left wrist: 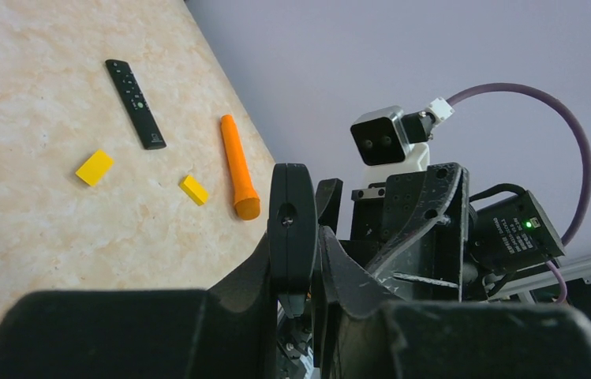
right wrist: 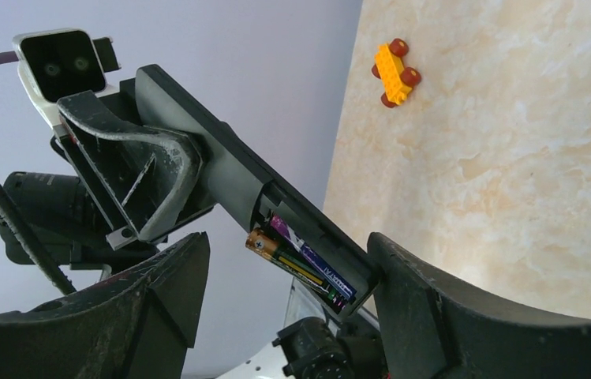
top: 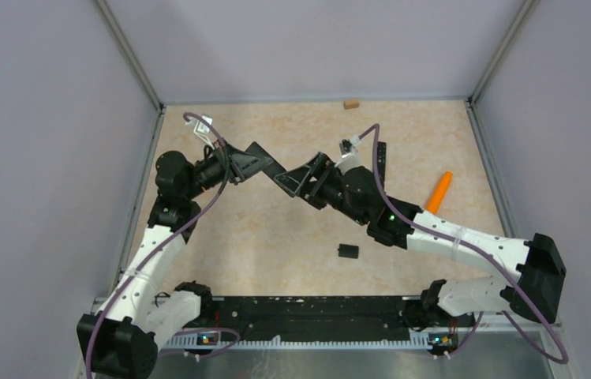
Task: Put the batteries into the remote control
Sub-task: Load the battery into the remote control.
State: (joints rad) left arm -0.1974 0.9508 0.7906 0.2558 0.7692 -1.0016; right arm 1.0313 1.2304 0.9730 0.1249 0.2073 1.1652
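The left gripper (left wrist: 293,272) is squeezed tight on the remote control (right wrist: 229,178) and holds it up in the air, well above the table (top: 276,237). The right gripper (right wrist: 288,246) is right in front of it with its jaws wide apart and nothing in them. The open end of the remote pokes into the gap between those jaws. One jaw is just beside the tip of the remote. The other jaw is a bit away from it. The batteries (right wrist: 304,264) are in the open slot at that end, two of them side by side, between the right jaws. They lie the long way, the same way the remote runs, slanting down toward the right jaws. The right arm is the near one, so I think it has to do the pushing. The battery with the gold end looks a little high to me, but I cannot tell for sure. A small black piece (top: 347,251) lies on the table, maybe the lid.
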